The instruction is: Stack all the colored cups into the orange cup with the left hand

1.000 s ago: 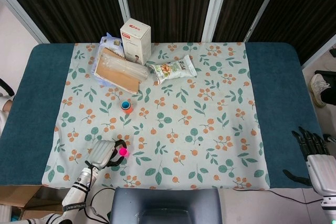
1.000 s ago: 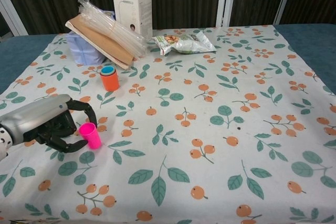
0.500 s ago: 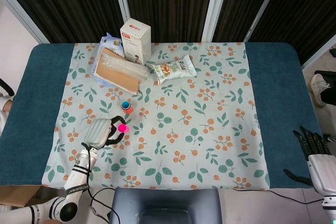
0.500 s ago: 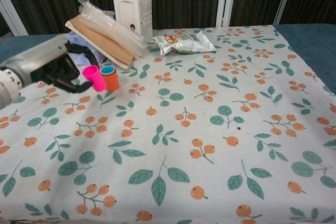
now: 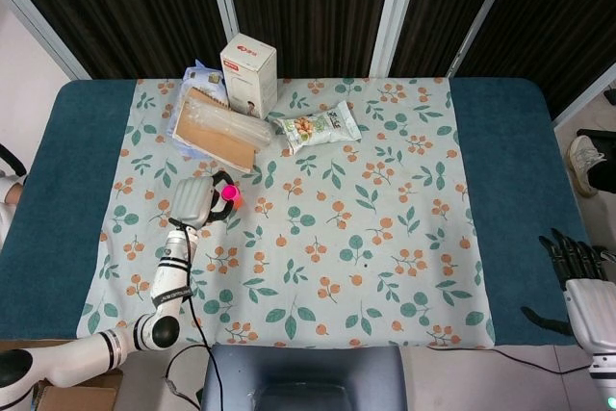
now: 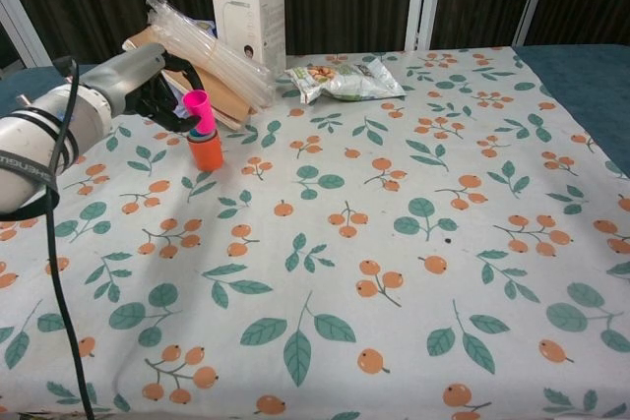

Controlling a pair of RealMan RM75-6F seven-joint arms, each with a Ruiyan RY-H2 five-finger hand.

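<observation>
The orange cup [image 6: 206,152] stands upright on the flowered cloth, left of centre, with a blue cup nested in its mouth [image 6: 207,132]. My left hand [image 6: 150,86] holds a pink cup [image 6: 196,105] right above that stack, tilted and touching the blue rim. From the head, the pink cup [image 5: 230,193] covers the orange cup, and my left hand [image 5: 195,197] sits just left of it. My right hand [image 5: 582,281] hangs with its fingers apart and nothing in it, off the table's right edge.
A white carton [image 6: 248,9], a plastic-wrapped pack [image 6: 202,64] and a snack bag [image 6: 346,79] lie along the back of the table, close behind the cups. The flowered cloth [image 6: 394,243] spreads to the front and right.
My left hand has carried the pink cup from the near left of the table up and back to just above the orange cup. The right hand has stayed put.
</observation>
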